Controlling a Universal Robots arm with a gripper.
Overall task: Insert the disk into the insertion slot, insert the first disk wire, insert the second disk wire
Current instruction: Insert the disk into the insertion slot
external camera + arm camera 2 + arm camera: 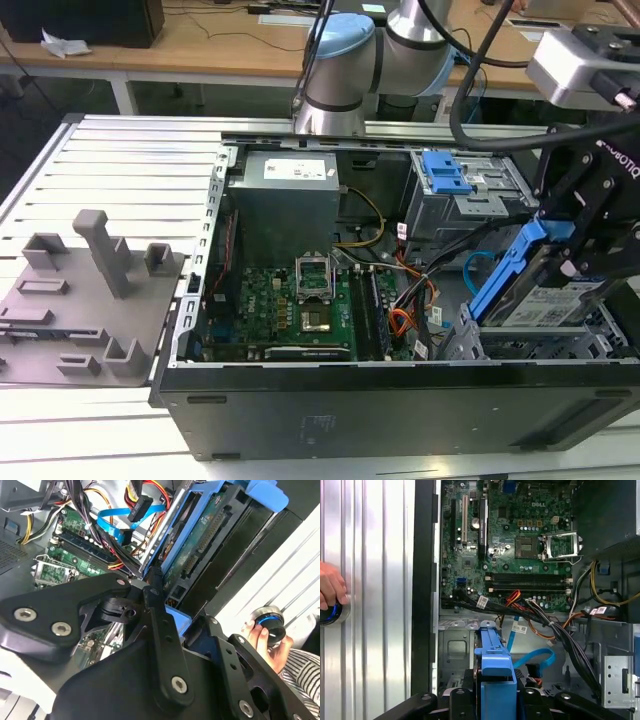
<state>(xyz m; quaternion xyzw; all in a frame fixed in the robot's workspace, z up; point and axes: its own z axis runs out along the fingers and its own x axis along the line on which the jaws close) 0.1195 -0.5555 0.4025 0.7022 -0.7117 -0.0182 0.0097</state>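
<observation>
The disk [528, 292] is held tilted, its far end raised, and is pinched by its blue frame between the jaws of the gripper [562, 252], which are closed on it from either side. Its lower end is placed over the insertion slot [545, 345], the silver perforated cage at the near corner of the open computer case [400, 410] on the exterior view's right. Whether the disk touches the cage cannot be told.

The second disk wire [478, 268] is seen curved in a loop just beside the disk, toward the exterior view's left, with an orange wire bundle [400, 322] lying near it. Beyond the disk, at the far side of the case, a grey cage [478, 205] topped by a blue latch [445, 172] is found. The green motherboard [300, 300] and the grey power supply [285, 200] are set further to the exterior view's left.

The case is carried on a slatted metal table [130, 150], where a grey fixture tray [80, 290] is also placed. In the first wrist view, a person's hand [330, 591] is laid on a round black knob [331, 615] on the table.
</observation>
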